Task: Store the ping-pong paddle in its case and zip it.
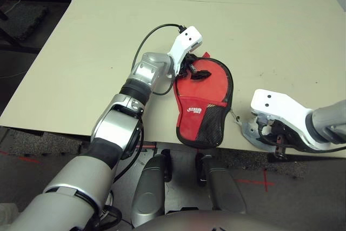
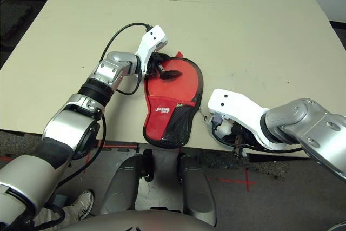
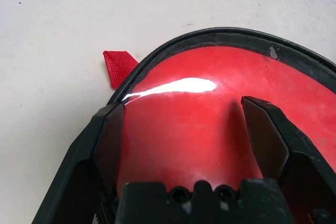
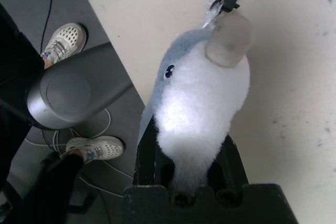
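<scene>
Red fabric paddle-shaped case flat on table; left tool open over it, right tool apparently gripping grey-white plush lump.

Silver forearms — white wrists (black cable), black fingers.

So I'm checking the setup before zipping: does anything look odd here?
Yes. The right gripper is shut on a grey-white plush toy on a chain near the table's front edge, while the left gripper rests open on the case.
</scene>
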`<state>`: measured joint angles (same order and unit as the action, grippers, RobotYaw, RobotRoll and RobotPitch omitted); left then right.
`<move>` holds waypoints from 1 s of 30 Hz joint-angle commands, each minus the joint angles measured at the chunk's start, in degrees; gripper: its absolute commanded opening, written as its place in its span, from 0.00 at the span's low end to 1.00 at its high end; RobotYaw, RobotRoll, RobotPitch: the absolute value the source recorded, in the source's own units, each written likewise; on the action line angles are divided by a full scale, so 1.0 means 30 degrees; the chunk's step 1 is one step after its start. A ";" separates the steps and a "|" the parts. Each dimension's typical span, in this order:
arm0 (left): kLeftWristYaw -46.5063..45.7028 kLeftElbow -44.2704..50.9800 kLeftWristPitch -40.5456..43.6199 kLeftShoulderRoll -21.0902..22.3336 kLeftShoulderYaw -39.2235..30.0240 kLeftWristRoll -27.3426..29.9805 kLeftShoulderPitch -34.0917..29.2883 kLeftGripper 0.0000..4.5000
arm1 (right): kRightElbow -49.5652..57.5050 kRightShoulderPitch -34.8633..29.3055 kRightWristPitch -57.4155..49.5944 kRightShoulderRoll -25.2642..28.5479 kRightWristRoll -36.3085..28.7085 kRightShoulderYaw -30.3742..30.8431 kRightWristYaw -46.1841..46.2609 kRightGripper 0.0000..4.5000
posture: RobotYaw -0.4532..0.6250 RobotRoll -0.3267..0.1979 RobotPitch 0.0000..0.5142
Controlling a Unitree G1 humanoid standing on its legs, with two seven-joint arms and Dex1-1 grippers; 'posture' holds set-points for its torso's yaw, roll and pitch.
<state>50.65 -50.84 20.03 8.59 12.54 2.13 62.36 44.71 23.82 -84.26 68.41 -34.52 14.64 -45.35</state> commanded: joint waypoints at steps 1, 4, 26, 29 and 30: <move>0.1041 -0.0895 0.0432 0.0628 0.0667 -0.0866 -0.0106 1.00 | -0.1102 0.0008 -0.0971 -0.0362 -0.0040 0.2127 0.0188 0.06 | 0.26 0.62 0.50; 0.2606 -0.0027 0.0353 0.1011 0.0957 -0.0809 0.0531 1.00 | -0.1795 0.0756 -0.0790 -0.0697 0.0226 0.2718 0.0374 0.06 | 0.27 0.62 0.50; 0.6486 0.6052 -0.0405 0.3018 0.4280 -0.2511 -0.1685 1.00 | -0.5309 0.4014 -0.0410 -0.3840 0.2112 0.3153 0.1747 0.05 | 0.27 0.62 0.49; 0.6259 0.5643 -0.0135 0.2946 0.4526 -0.2980 -0.1756 1.00 | -0.5360 0.4139 -0.0486 -0.4005 0.2142 0.3062 0.1781 0.05 | 0.27 0.62 0.49; 0.6165 0.5511 0.0055 0.2896 0.4582 -0.3099 -0.1759 1.00 | -0.5364 0.4169 -0.0516 -0.4055 0.2141 0.3021 0.1793 0.05 | 0.27 0.62 0.49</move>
<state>69.66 -32.65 19.41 17.34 24.51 -5.30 57.84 30.38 36.74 -86.07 57.25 -30.15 22.24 -42.92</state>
